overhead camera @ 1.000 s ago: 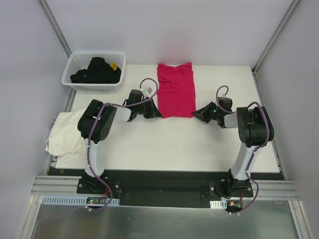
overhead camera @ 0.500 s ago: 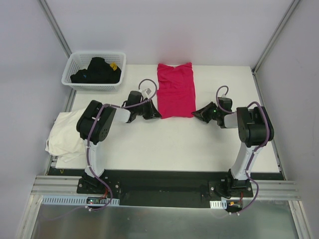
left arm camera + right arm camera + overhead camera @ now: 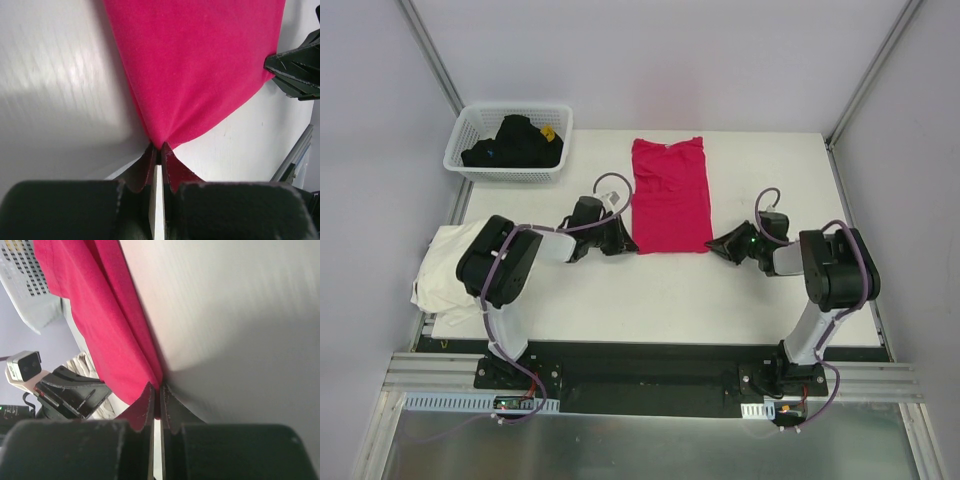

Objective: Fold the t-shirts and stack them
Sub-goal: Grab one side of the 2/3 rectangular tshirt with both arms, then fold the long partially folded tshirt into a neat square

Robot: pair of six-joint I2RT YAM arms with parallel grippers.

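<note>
The magenta-red t-shirt [image 3: 669,196] lies as a long folded strip in the middle of the white table [image 3: 650,285]. My left gripper [image 3: 625,243] is shut on its near left corner; in the left wrist view the red cloth [image 3: 200,70] fans out from the pinched fingertips. On the other side my right gripper [image 3: 712,243] is shut on the near right corner, with the red shirt [image 3: 100,325] running away from its tips. The cream-white t-shirt [image 3: 450,270] sits crumpled at the table's left edge, beside the left arm.
A white lattice basket [image 3: 510,142] with dark clothes stands at the back left corner. Grey walls and metal posts close in the table on three sides. Both arms lie low over the table's near half.
Both grippers have pulled the red shirt's near edge toward the arms' side, and the whole strip has slid that way with them. The left arm has stretched out.
</note>
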